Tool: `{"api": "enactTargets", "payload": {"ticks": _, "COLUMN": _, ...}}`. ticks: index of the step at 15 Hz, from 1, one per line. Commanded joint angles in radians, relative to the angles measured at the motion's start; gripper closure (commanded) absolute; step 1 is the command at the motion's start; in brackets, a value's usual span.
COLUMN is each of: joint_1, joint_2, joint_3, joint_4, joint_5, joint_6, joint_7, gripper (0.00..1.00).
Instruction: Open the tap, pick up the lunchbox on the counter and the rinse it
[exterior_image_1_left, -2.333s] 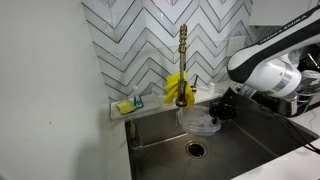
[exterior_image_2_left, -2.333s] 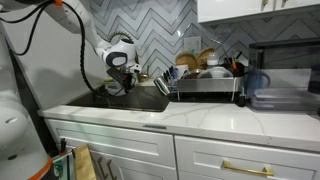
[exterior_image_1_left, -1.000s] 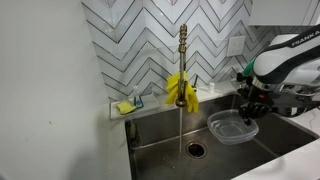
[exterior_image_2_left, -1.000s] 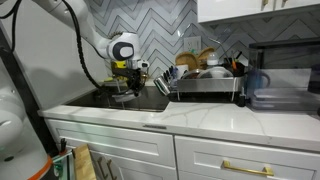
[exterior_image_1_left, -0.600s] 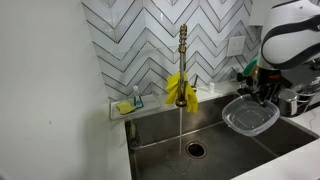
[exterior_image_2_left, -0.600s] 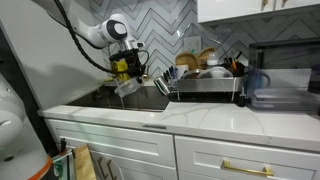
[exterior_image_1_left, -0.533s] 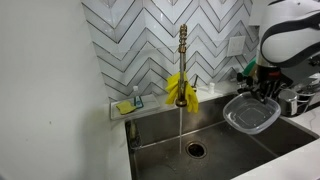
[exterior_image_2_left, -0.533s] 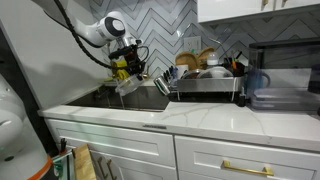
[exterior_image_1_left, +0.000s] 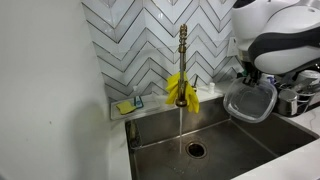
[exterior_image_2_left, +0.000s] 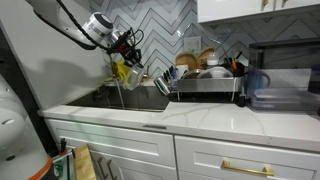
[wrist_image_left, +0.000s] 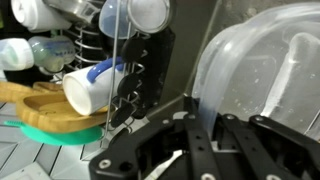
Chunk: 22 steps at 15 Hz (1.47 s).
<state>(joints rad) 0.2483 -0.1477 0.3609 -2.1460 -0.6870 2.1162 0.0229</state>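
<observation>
Raised and swung further from the tap (exterior_image_1_left: 182, 55) since a moment ago, the lunchbox (exterior_image_1_left: 251, 102) is now held tilted, nearly on edge, above the far end of the sink (exterior_image_1_left: 235, 150). It is clamped at its upper rim by the gripper (exterior_image_1_left: 247, 80), whose fingers are drawn in narrowly on the plastic. In the wrist view the translucent lunchbox (wrist_image_left: 262, 70) fills the right side and appears empty, though glare makes this hard to judge. Water is seen running from the tap in a thin stream (exterior_image_1_left: 180, 125) down to the drain (exterior_image_1_left: 195, 150). Yellow gloves (exterior_image_1_left: 180, 90) are draped over the tap's lower stem, and a green-and-yellow sponge (exterior_image_1_left: 125, 106) is set on the ledge beside it. Past the sink from the tap, a dish rack (exterior_image_2_left: 205, 88) is loaded with bowls and cups; a white mug (wrist_image_left: 90, 88) and a green plate (wrist_image_left: 50, 130) are seen in it. The counter (exterior_image_2_left: 200, 118) is white and the wall (exterior_image_1_left: 130, 35) behind the tap is chevron-tiled.
</observation>
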Motion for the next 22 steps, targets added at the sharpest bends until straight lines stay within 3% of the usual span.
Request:
{"api": "enactTargets", "payload": {"ticks": 1, "joint_1": 0.023, "joint_2": 0.006, "joint_3": 0.025, "joint_4": 0.004, "joint_5": -0.199, "joint_6": 0.001, "joint_7": 0.032, "gripper": 0.98}}
{"api": "enactTargets", "payload": {"ticks": 6, "joint_1": 0.045, "joint_2": 0.013, "joint_3": 0.04, "joint_4": -0.003, "joint_5": -0.526, "joint_6": 0.007, "joint_7": 0.121, "gripper": 0.98}}
{"api": "enactTargets", "payload": {"ticks": 9, "joint_1": 0.055, "joint_2": 0.021, "joint_3": 0.043, "joint_4": -0.004, "joint_5": -0.74, "joint_6": -0.018, "joint_7": 0.244, "gripper": 0.98}}
{"api": "enactTargets", "payload": {"ticks": 11, "joint_1": 0.061, "joint_2": 0.033, "joint_3": 0.036, "joint_4": 0.004, "joint_5": -0.768, "joint_6": -0.07, "joint_7": 0.325, "gripper": 0.98}}
{"api": "enactTargets", "payload": {"ticks": 17, "joint_1": 0.046, "joint_2": 0.036, "joint_3": -0.026, "joint_4": 0.009, "joint_5": -0.468, "joint_6": -0.166, "joint_7": 0.302, "gripper": 0.98}}
{"api": "enactTargets", "payload": {"ticks": 22, "joint_1": 0.028, "joint_2": 0.007, "joint_3": -0.087, "joint_4": 0.023, "joint_5": -0.226, "joint_6": -0.072, "joint_7": 0.317, "gripper": 0.98}}
